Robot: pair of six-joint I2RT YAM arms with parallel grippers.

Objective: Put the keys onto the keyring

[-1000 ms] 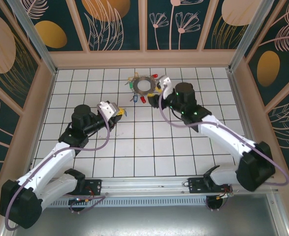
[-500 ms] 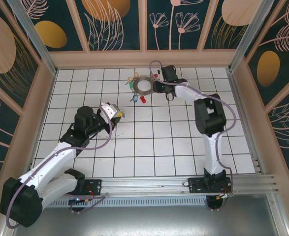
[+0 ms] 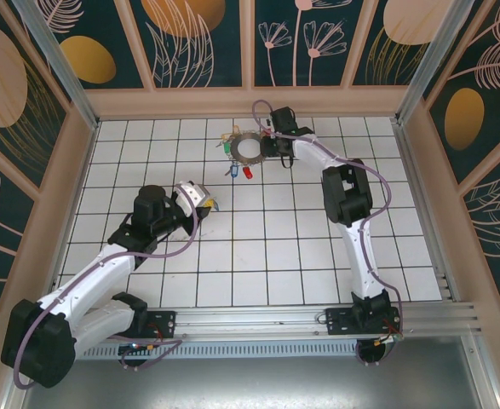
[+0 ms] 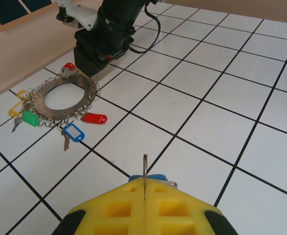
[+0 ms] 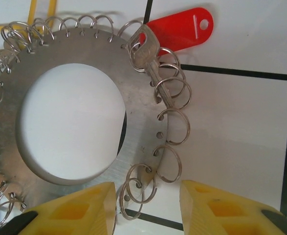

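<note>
Grey keyring (image 5: 136,112) lies flat, rim between the right claw's (image 5: 148,205) parted fingers, seemingly for bracing, while the left claw (image 4: 144,205), clamped on a blue key (image 4: 148,178), must bring it over.
</note>
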